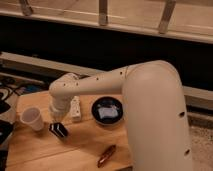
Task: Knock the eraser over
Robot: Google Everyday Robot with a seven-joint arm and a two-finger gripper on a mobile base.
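The eraser [58,130] is a small black block with white stripes, tilted in my gripper above the wooden table [75,150], right of the white paper cup [32,118]. My gripper [56,118] hangs from the white arm and holds the eraser well above the table. The arm reaches in from the right and covers the table's right side.
A slim white bottle-like object [76,108] lies just right of the gripper. A black bowl [107,111] with something pale inside sits further right. A reddish-brown oblong object [106,156] lies near the front edge. Dark clutter sits at the left edge.
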